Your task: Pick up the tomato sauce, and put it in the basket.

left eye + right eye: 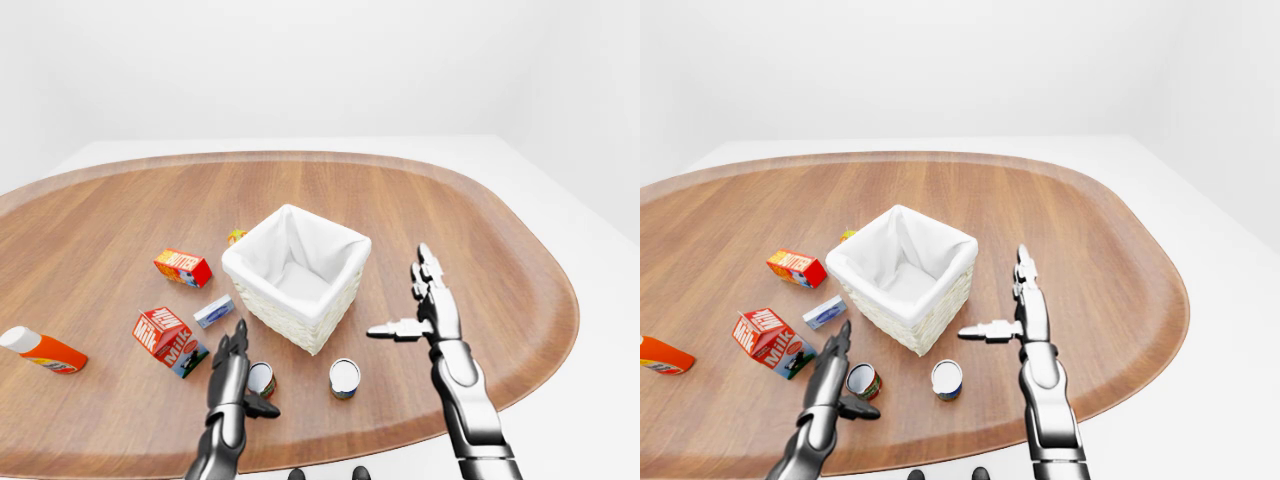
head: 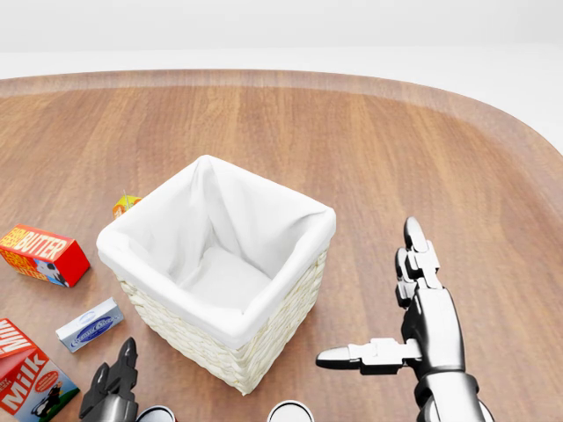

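Left robot hand (image 1: 236,358) hovers open and empty, the tomato sauce (image 1: 260,379) can just right of it on the worktop (image 1: 120,220). Right robot hand (image 1: 425,305) is spread, empty, the basket (image 1: 296,277) to its left.

**Robot body: visible arm and hand construction**

The right hand (image 2: 413,299) is finished in glossy silver-grey metal with dark grey to black joint sections. Its three fingers (image 2: 415,236) are slim and segmented, each ending in a rounded, tapered tip. The thumb-like digit is built from blocky silver links. The right forearm (image 1: 468,405) is a smooth, bulbous chrome shell divided by dark seams at the wrist and elbow. The left hand (image 1: 234,355) is darker, mostly black and gunmetal, with pointed segmented fingers. The left forearm (image 1: 815,425) is a rounded silver-grey housing.
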Robot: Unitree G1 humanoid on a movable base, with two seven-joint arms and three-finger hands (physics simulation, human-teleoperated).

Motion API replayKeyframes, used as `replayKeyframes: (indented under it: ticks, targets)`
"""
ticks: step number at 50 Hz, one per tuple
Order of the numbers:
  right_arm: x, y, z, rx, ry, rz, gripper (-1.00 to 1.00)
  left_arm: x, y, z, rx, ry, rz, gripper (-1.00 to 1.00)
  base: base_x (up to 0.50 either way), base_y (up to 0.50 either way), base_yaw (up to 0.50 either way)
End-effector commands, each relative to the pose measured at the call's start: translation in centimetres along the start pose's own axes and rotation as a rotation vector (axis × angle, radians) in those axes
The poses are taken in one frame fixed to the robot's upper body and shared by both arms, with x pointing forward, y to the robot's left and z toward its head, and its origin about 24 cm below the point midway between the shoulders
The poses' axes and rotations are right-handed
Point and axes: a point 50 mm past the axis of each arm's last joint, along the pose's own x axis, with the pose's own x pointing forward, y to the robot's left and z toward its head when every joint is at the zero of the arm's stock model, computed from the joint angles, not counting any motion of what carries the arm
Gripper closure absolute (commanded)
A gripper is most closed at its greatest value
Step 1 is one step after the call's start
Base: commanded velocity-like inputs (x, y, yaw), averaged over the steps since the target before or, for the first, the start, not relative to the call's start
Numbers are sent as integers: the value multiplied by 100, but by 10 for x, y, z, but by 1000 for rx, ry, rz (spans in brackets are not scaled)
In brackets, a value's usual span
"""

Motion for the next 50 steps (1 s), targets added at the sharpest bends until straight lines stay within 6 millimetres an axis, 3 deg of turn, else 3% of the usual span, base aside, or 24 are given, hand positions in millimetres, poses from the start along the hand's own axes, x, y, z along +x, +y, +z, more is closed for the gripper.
replayKeyframes:
  ticks: [1,7,8,9,10,11,33,50]
  targets:
    - [0,0,0,1,0,0,-100,1,-1,0,5,2,-2,-100,0,0,0]
    - [0,0,0,1,0,0,-100,0,0,0,6,-2,-1,-100,0,0,0]
    - [0,0,-1,1,0,0,-100,0,-1,-1,6,0,-2,14,0,0,0]
    - [0,0,-1,1,1,1,-100,0,-1,-1,10,1,0,69,0,0,0]
    - [0,0,-1,1,1,1,-100,0,-1,-1,10,1,1,95,0,0,0]
    - [0,0,-1,1,1,1,-100,0,0,-1,10,2,4,100,0,0,0]
    - [0,0,-1,-1,1,1,-100,-3,4,3,-10,-17,5,100,0,0,0]
    - [0,0,-1,0,0,-1,-100,-13,24,22,-95,-105,9,100,0,0,0]
